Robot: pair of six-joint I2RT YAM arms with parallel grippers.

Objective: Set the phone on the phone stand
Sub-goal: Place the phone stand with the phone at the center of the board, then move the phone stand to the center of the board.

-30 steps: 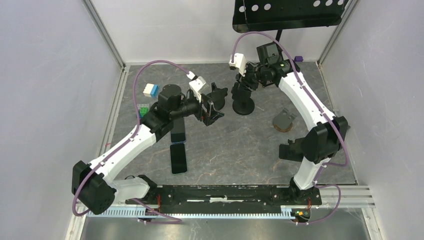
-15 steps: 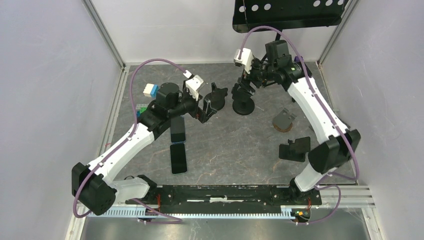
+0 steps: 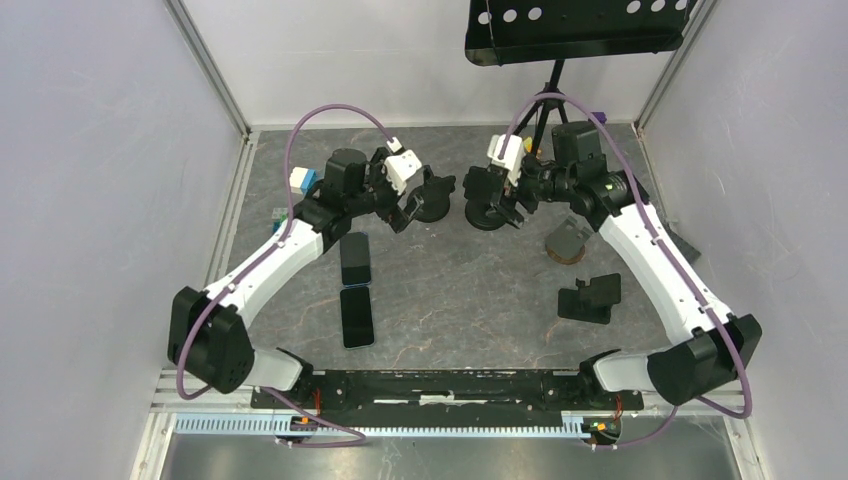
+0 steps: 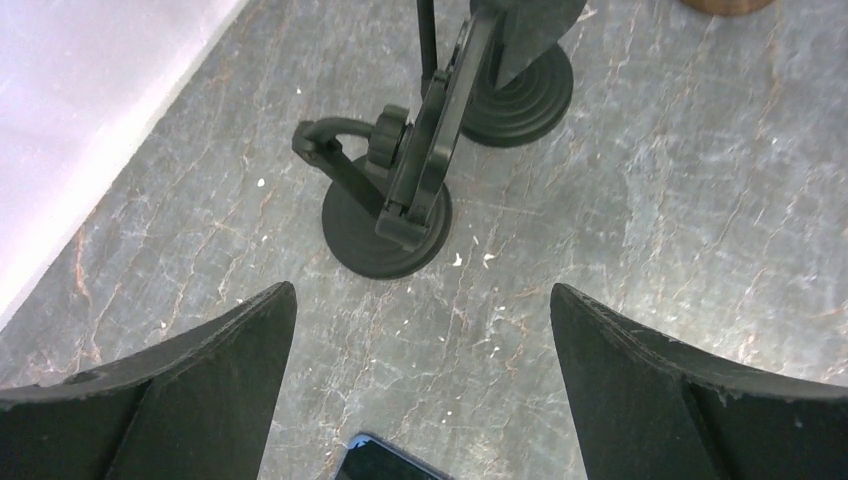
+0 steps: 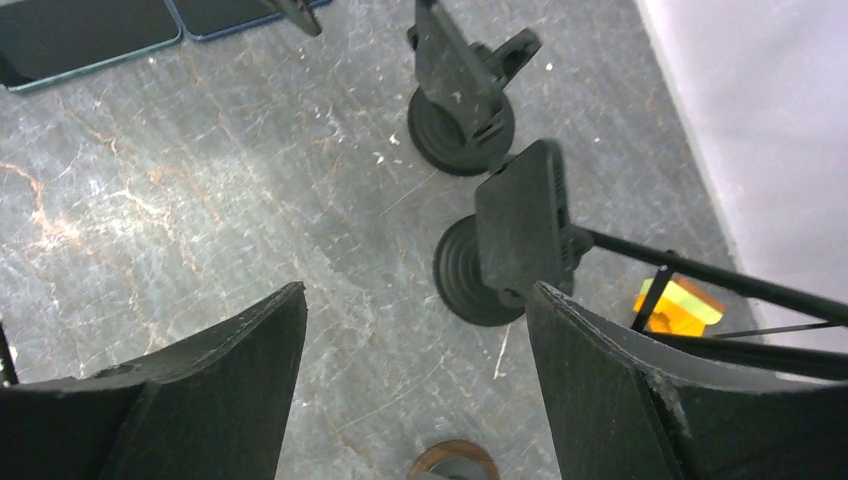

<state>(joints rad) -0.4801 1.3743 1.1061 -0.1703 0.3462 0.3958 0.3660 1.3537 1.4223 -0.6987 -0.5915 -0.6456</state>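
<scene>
Two dark phones lie end to end left of centre, the far phone (image 3: 355,258) and the near phone (image 3: 357,316). Two black phone stands on round bases stand at the back: the left stand (image 3: 432,196) (image 4: 398,190) and the right stand (image 3: 485,208) (image 5: 512,238). My left gripper (image 3: 405,214) (image 4: 422,292) hovers open just short of the left stand, with the far phone's corner (image 4: 385,462) below it. Just right of the right stand, my right gripper (image 3: 508,208) (image 5: 415,292) is open and holds nothing.
A folded black stand (image 3: 590,297) lies at the right, with a grey block on a brown disc (image 3: 567,240) behind it. Coloured blocks (image 3: 300,180) sit at the back left and a yellow block (image 5: 680,305) by the wall. A music stand's tripod legs (image 5: 700,275) reach in behind the right stand.
My right gripper opened, came off the right stand and dropped to its right side. My left gripper drew back and up a little toward the left stand.
</scene>
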